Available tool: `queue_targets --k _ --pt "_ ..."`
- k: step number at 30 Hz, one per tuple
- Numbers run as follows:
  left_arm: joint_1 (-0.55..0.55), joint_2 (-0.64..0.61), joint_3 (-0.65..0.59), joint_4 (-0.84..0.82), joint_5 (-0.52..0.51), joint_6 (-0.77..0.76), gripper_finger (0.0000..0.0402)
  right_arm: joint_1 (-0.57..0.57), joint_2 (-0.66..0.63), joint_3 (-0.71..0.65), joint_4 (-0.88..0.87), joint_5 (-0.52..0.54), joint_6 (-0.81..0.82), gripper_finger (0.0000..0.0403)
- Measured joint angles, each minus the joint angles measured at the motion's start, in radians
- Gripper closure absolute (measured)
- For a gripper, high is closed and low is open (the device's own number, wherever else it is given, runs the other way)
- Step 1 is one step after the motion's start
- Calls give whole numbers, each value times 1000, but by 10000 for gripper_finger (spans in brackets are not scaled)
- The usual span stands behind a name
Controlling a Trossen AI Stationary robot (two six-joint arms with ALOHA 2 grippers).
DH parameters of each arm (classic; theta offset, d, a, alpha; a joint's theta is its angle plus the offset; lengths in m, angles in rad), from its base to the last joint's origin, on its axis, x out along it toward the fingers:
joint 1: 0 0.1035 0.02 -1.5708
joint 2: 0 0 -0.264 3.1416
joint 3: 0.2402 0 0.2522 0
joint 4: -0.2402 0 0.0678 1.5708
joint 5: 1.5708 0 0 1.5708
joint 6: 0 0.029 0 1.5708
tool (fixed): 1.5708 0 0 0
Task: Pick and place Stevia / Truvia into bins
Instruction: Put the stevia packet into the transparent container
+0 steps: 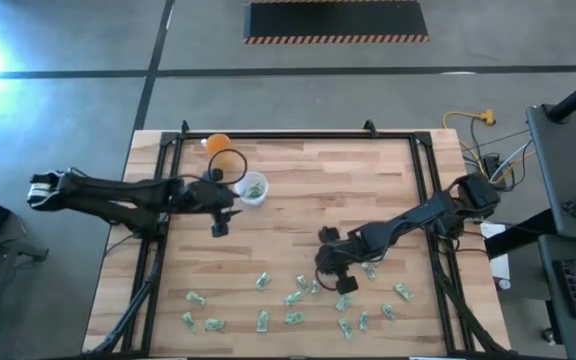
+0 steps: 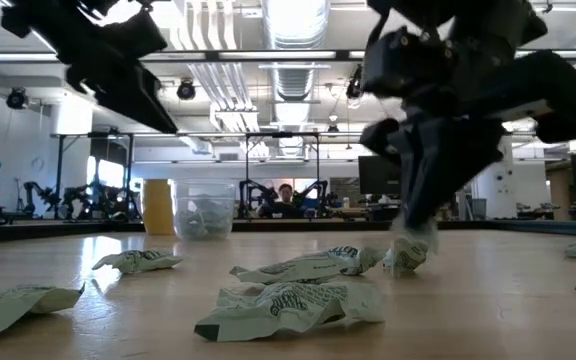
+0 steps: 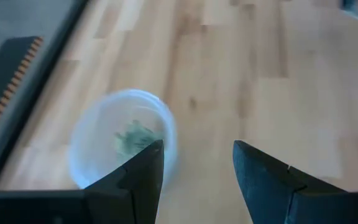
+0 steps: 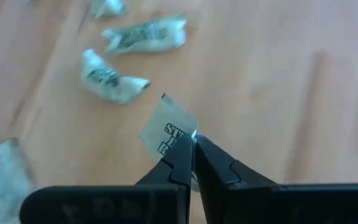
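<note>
Right gripper (image 4: pixel 192 144) pinches one Stevia sachet (image 4: pixel 168 129) by its edge, fingers pressed tight, just above the table (image 1: pixel 368 190) among the loose sachets (image 1: pixel 293 298) toward six o'clock. Left gripper (image 3: pixel 194 163) hangs spread and empty beside the clear cup (image 1: pixel 252 188) up near eleven o'clock, which has sachets in it, the orange cup (image 1: pixel 219 144) just behind.

Bare table (image 1: pixel 368 190) lies open between scattered sachets (image 1: pixel 293 318) and clear cup (image 1: pixel 253 189).
</note>
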Motion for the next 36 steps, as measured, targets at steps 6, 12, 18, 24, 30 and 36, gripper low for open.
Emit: queue_targets --k 6,12,18,24,30,36 --pt "-148 -19 -6 -61 0 -89 226 0 -69 29 24 260 -118 394" --pt "-284 13 -65 17 0 -152 226 -27 -87 27 216 452 -262 394" --pt "-376 63 -149 155 -4 -181 226 -98 -55 26 462 459 -426 394" --pt "-434 107 -180 256 -12 -182 226 -198 -6 26 688 405 -504 394" --pt "-489 132 -205 306 -12 -227 226 -295 59 39 827 302 -509 394" --pt "-535 153 -207 323 -10 -284 226 -371 128 105 827 187 -480 394"
